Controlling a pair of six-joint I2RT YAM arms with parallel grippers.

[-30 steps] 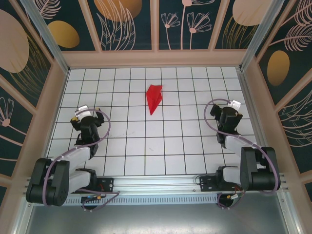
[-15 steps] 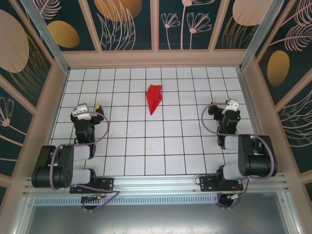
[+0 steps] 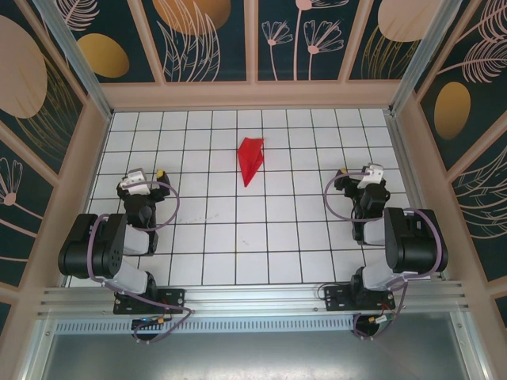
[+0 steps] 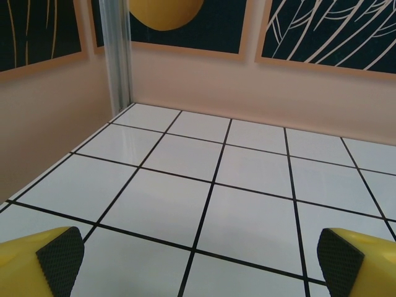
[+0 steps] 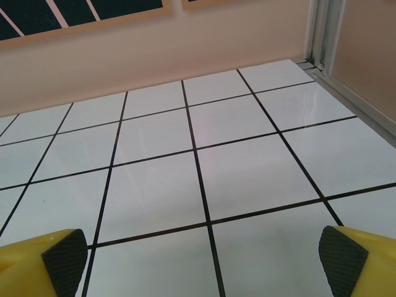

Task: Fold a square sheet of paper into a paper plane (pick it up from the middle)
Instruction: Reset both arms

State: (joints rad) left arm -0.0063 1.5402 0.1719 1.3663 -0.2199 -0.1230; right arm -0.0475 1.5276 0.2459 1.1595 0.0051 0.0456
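Observation:
The square sheet of paper lies folded into a narrow red paper plane point(image 3: 250, 160) with visible creases, flat on the white tiled table point(image 3: 238, 229) at the far middle, its point toward the near edge. My left gripper point(image 3: 144, 176) hovers to the plane's near left, several tiles away, and is open. Its yellow fingers with black pads point(image 4: 59, 257) stand wide apart over bare tiles, around the left gripper point(image 4: 199, 263). My right gripper point(image 3: 358, 176) is to the plane's near right, open too. Only tiles lie between its pads point(image 5: 339, 263), around the right gripper point(image 5: 201, 263).
Beige walls with dark floral panels enclose the table point(image 3: 253, 95). A metal post point(image 4: 116, 55) stands in the far left corner and another point(image 5: 325, 31) in the far right corner. Both arms are folded back over their bases at the near edge.
Both arms have folded back toward their bases, with the elbows drawn up and the grippers shifted slightly. The red paper plane has not moved. Both grippers stay open.

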